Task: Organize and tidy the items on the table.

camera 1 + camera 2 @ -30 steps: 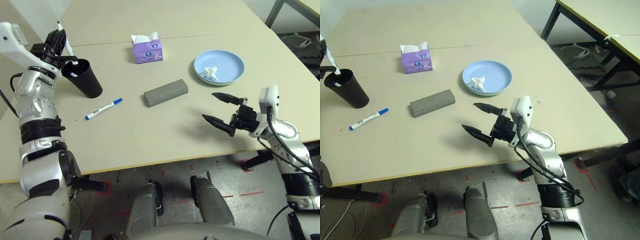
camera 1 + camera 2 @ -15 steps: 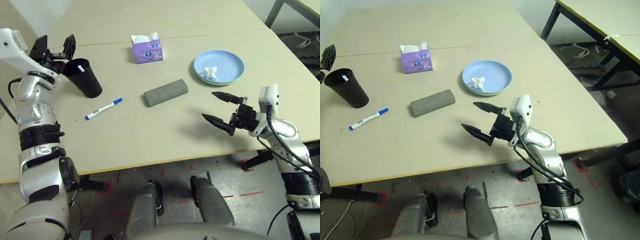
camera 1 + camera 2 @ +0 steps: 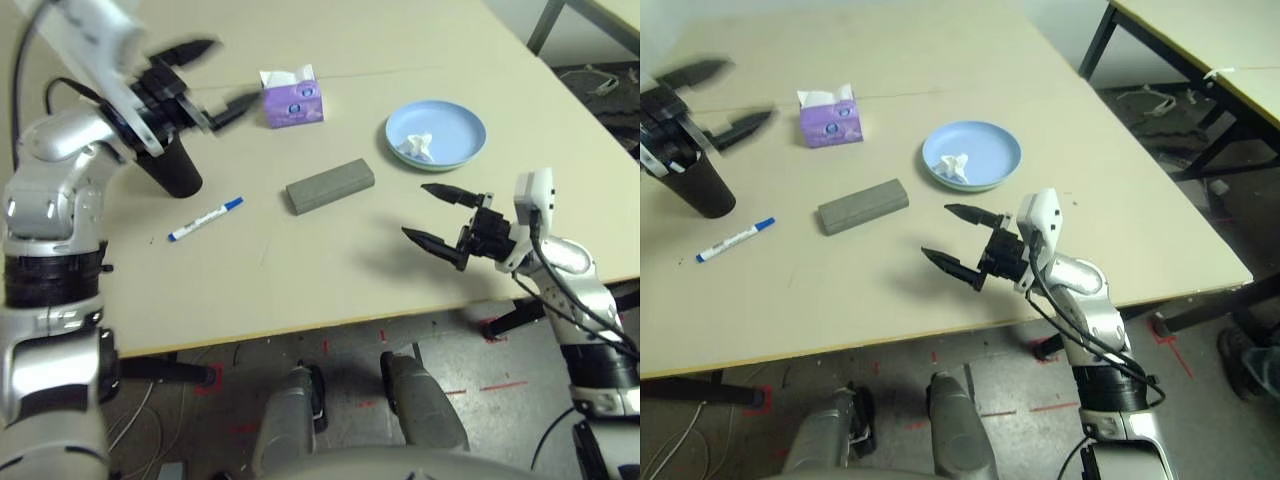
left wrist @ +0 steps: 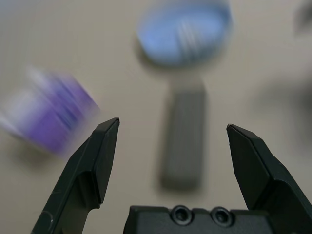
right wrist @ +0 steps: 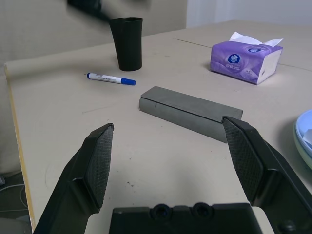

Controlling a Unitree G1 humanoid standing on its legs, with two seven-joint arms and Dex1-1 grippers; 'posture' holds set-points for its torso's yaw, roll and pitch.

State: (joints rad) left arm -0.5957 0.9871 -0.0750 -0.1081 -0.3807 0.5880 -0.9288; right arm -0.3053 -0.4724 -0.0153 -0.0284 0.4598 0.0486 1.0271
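While both grippers, left gripper and right gripper, gape wide and empty, a pen below the left one awaits the black cup.

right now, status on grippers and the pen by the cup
Left gripper open above black plastic cup. Right gripper open, empty. White blue-capped pen loose on table.

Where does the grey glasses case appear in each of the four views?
Left eye: grey glasses case mid-table.
Right eye: left of centre.
Left wrist: blurred, centre.
Right wrist: centre.
Shared landmark: purple tissue box.
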